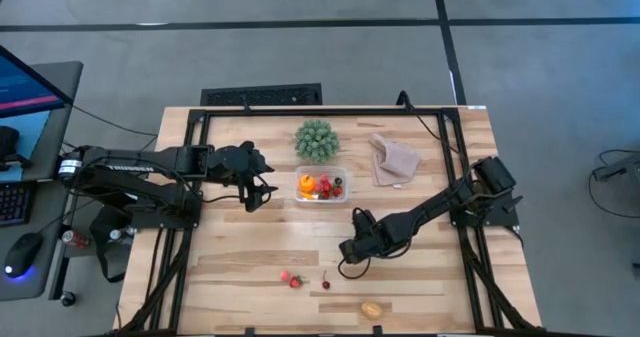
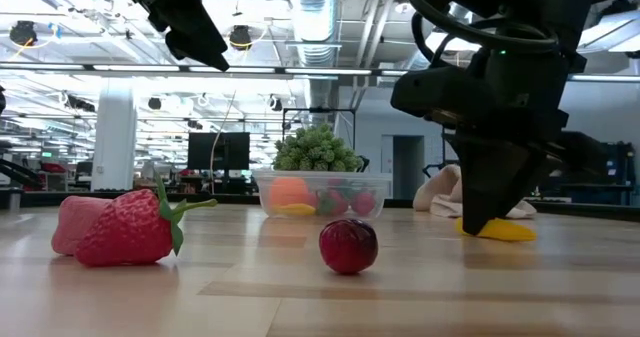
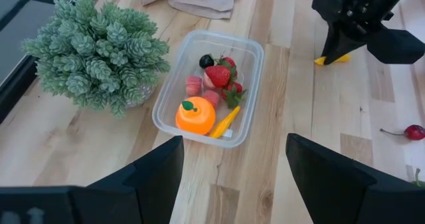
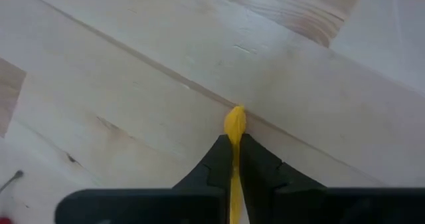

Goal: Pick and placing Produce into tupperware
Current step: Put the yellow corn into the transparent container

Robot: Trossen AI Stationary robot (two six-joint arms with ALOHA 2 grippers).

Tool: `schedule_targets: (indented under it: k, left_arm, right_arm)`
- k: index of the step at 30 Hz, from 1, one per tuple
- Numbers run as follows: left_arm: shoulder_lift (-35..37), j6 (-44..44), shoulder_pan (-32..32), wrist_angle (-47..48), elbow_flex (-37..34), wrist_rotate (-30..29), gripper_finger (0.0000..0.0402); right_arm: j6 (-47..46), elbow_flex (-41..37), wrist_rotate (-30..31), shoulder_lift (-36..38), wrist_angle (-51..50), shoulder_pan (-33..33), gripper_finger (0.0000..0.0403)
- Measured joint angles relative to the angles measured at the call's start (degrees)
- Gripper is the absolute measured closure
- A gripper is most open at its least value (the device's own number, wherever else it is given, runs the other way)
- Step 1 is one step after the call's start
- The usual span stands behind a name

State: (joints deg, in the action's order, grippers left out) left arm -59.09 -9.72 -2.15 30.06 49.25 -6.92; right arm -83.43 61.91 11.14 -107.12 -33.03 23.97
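The clear tupperware stands mid-table and holds an orange, strawberries, a dark berry and a yellow strip. Loose produce lies on the near part of the table: a red strawberry, a pink raspberry-like piece, a dark red cherry and an orange-tan piece. My right gripper is low over the table, near-right of the tupperware, shut on a small yellow piece. My left gripper hovers open just left of the tupperware. My right gripper pinches the small yellow piece between its two fingertips, coming from above and pointing down. One narrow end of the piece sticks out past the tips. In the low view it sits at table height; I cannot tell whether it is lifted clear.
A green spiky plant stands just beyond the tupperware, and a crumpled beige cloth lies to its right. A black frame rail borders the table. Bare wood shows between the tupperware and the loose produce.
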Motion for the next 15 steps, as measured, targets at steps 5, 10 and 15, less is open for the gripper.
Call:
schedule_targets:
  k: [5,10,15]
  left_arm:
    - [0.0,0.0,0.0,0.0,0.0,0.0,0.0145]
    - [0.0,-0.1,0.0,0.0,0.0,-1.2,0.0145]
    - [0.0,-0.3,0.0,0.0,0.0,-1.4,0.0145]
  right_arm:
    - [4.4,2.2,0.7,-0.4,-1.1,-0.1,0.0387]
    - [8.3,4.9,2.6,-0.3,-3.7,-1.1,0.0386]
    - [13.0,7.3,3.6,-0.3,-3.7,-2.1,0.0387]
